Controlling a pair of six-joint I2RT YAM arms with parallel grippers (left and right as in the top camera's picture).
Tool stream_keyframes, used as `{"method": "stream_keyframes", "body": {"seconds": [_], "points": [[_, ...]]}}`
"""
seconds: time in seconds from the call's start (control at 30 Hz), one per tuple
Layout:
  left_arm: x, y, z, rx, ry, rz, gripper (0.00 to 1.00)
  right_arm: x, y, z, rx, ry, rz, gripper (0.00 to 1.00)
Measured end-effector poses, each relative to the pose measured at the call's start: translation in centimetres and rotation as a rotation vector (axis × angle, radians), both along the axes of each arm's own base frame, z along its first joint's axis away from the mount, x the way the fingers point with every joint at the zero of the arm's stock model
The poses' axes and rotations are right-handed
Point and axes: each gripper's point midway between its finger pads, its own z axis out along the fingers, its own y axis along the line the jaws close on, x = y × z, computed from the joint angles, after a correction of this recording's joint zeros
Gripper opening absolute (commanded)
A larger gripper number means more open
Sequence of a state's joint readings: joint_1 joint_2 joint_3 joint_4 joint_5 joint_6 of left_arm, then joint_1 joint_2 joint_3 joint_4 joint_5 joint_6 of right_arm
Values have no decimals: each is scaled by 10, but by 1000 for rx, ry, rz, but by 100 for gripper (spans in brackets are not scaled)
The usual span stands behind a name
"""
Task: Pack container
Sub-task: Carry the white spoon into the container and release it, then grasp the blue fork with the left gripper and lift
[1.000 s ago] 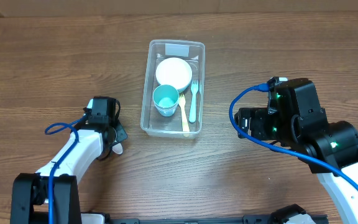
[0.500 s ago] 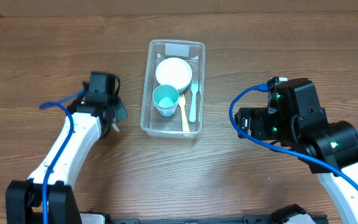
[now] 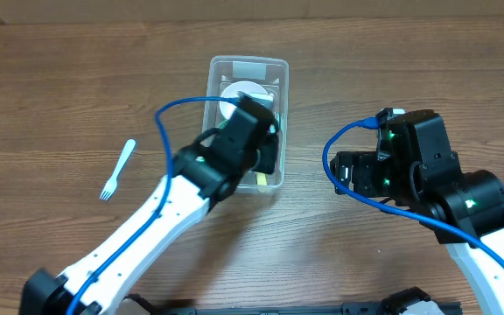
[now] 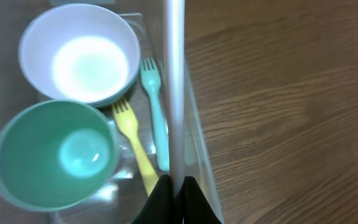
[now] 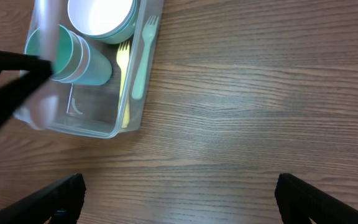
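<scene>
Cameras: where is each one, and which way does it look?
Overhead: above the table, looking straight down at tub, loose fork; left arm, right arm show.
Left wrist: over the tub, looking down inside; shut fingers pinch a white stick.
Right wrist: beside the tub, facing the table; open fingers show.
Shared: both wrists see bowl and cup.

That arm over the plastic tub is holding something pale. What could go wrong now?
The left tool grips a pale slim item lined up with the side wall of the container, not its middle; released here, it might hit the rim and fall outside. The blue fork on the table lies far off and could be left unpacked.
</scene>
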State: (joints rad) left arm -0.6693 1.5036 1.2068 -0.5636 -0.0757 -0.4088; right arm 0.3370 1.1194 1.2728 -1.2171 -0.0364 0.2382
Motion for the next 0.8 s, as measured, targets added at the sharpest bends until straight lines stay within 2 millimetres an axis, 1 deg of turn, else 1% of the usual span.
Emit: {"method": "stream_keyframes", "body": {"seconds": [0.03,0.1,0.13,0.17,0.2,0.23,0.27,0.33,0.4,0.43,0.47,0.5,0.57,0.6,0.63,0.67,0.7,0.73,0.77,0.8], "points": [[4,-7,-9,3,4,-7,4,0,0,0,0,0,0,100],[11,-11,-23,12,15,-6,4,0,0,0,0,0,0,100],[17,-16,-32,12,16,-6,7,0,0,0,0,1,0,100],[18,-17,-36,16,20,-6,52,0,0,0,0,1,0,100],[20,-18,-38,16,20,-6,86,0,0,0,0,0,0,100],[20,-19,-40,19,21,-8,89,0,0,0,0,0,0,100],[20,-19,-40,19,19,-9,89,0,0,0,1,0,0,100],[20,-19,-39,19,21,-9,86,0,0,0,0,0,0,100],[19,-18,-30,27,21,-16,83,0,0,0,0,0,0,100],[18,-17,-14,25,5,-22,82,0,0,0,0,0,0,100],[16,-10,16,24,-35,-11,83,0,0,0,1,0,0,100],[12,4,42,45,-75,15,84,0,0,0,0,0,0,100],[-5,49,102,83,-194,113,85,0,0,0,0,0,0,100],[-20,80,119,126,-214,174,86,0,0,0,0,1,1,100],[-36,114,131,162,-224,242,86,0,0,0,0,0,0,100],[-44,139,138,174,-229,313,86,0,0,0,0,0,0,100],[-55,182,141,210,-227,431,86,0,0,0,0,0,0,100],[-60,202,135,223,-213,493,86,0,0,0,0,1,0,100],[-70,231,117,249,-174,584,86,0,0,0,0,1,-1,100],[-81,255,96,272,-128,668,86,0,0,0,0,1,0,100]]}}
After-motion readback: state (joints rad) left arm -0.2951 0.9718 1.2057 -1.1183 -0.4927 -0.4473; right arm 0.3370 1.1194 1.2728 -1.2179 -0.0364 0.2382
